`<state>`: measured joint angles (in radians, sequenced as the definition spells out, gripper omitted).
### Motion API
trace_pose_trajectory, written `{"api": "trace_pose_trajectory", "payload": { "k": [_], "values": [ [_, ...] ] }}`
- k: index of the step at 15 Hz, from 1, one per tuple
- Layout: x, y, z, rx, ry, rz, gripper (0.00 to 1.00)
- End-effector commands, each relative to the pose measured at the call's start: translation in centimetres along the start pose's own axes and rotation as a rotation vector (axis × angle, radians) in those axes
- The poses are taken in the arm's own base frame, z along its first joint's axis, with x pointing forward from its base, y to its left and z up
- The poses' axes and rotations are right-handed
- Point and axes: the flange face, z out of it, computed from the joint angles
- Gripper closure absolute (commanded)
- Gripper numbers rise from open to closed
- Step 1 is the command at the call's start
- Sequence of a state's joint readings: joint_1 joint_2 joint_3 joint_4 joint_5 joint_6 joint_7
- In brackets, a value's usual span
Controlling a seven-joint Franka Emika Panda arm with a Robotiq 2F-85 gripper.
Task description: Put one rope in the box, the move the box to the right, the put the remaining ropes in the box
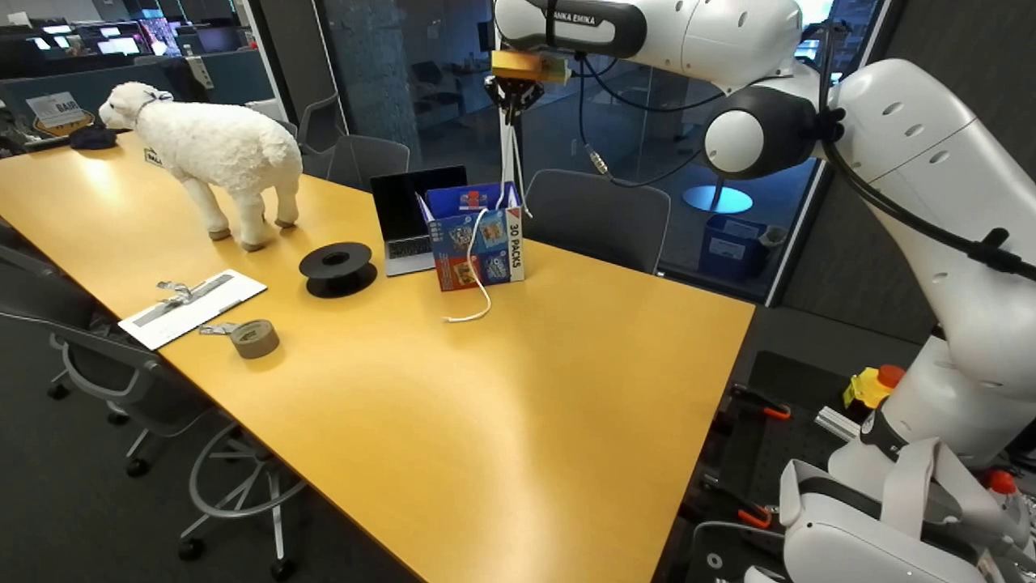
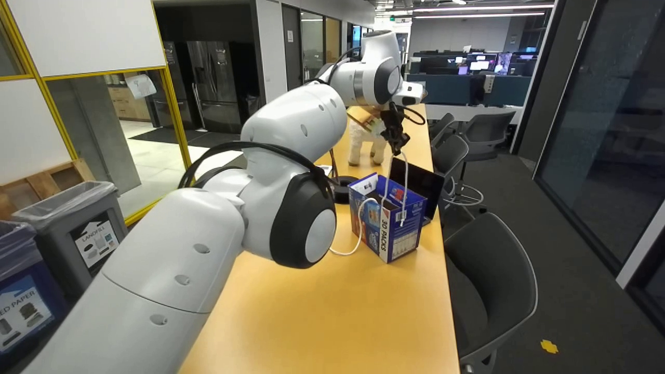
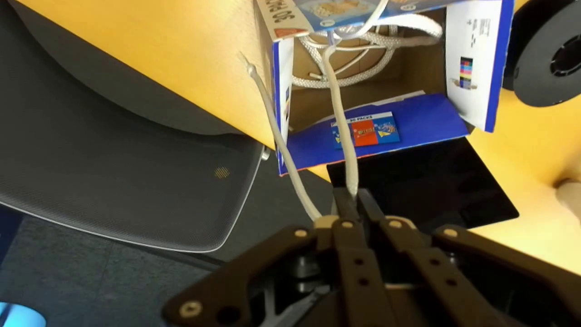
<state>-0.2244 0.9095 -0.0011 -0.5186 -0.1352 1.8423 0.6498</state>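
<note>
An open blue snack box (image 1: 477, 251) stands upright on the table; it also shows in an exterior view (image 2: 395, 234) and the wrist view (image 3: 474, 63). My gripper (image 1: 511, 113) is above the box, shut on a white rope (image 3: 341, 109). In the wrist view, the fingertips (image 3: 354, 197) pinch it. One strand of it drops into the box; another hangs outside the box's side, its end free. Coiled white rope (image 3: 363, 79) lies inside the box. A white strand (image 1: 473, 267) drapes over the box's wall onto the table. I cannot tell whether it belongs to the held rope.
An open laptop (image 1: 413, 214) stands right behind the box. A black spool (image 1: 338, 271), a tape roll (image 1: 255, 338), a white board (image 1: 194, 309) and a plush sheep (image 1: 218, 150) are further along the table (image 1: 486, 421). A chair (image 1: 599, 219) is at the table's edge.
</note>
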Motion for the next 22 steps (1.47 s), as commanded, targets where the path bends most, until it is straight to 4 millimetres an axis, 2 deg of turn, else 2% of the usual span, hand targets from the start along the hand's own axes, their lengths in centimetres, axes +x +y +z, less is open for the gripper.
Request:
{"api": "trace_pose_trajectory", "payload": {
  "k": [1, 4, 8, 9, 15, 18, 22],
  "values": [
    [1.1, -0.1, 0.8, 0.037, 0.097, 0.054, 0.94],
    [1.7, -0.5, 0.6, 0.06, 0.186, 0.097, 0.94],
    [2.4, -1.1, -0.7, 0.082, 0.311, 0.141, 0.94],
    [2.4, -1.6, -2.4, 0.093, 0.331, 0.152, 0.94],
    [1.2, -3.6, -4.0, 0.157, 0.341, 0.161, 0.95],
    [0.7, -4.1, -3.1, 0.175, 0.289, 0.157, 0.95],
    [-0.6, -4.7, 1.0, 0.165, 0.219, 0.136, 0.95]
  ]
}}
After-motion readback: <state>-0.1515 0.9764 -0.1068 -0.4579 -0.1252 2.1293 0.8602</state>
